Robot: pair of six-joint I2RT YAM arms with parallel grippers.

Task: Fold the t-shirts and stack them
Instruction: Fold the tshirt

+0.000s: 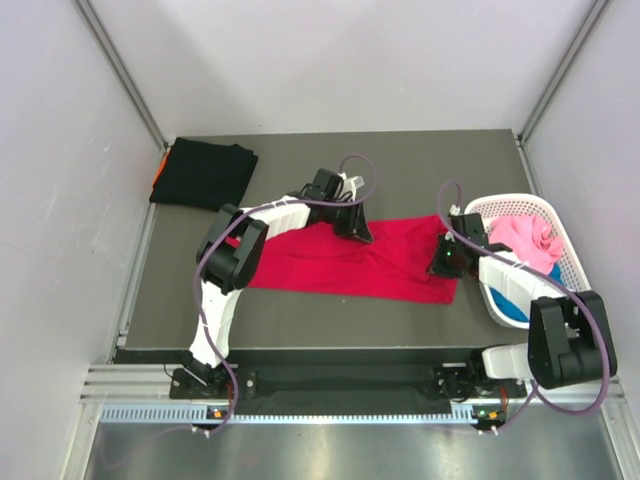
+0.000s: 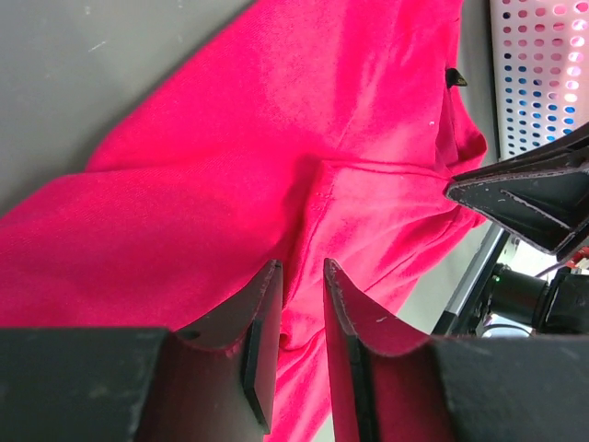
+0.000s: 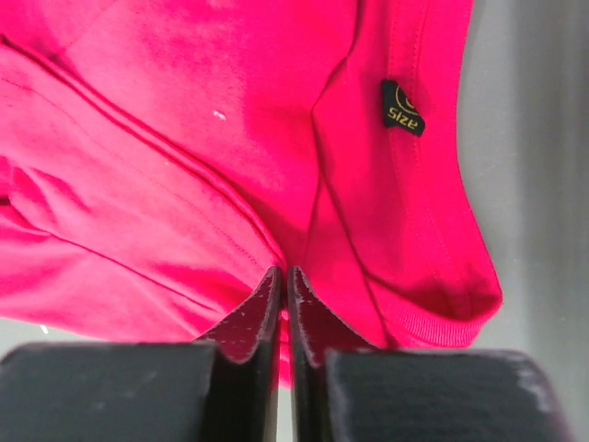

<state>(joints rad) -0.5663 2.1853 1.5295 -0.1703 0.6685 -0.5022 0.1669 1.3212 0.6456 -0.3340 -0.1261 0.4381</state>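
right jaws pinch the soft, light shirt (image 3: 184, 138) beside its collar (image 3: 442, 318); left jaws, slightly apart, should take the seam (image 2: 368, 166) below.

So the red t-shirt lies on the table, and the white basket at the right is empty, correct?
Not empty: the top view shows pink cloth and blue cloth inside the white basket. The red t-shirt does lie on the table.

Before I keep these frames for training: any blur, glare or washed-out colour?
Top external: sharp and evenly lit. Left wrist: the red t-shirt is washed toward pink, but its folds are clear. Right wrist: the size label reads sharp, and the stitching is clear.
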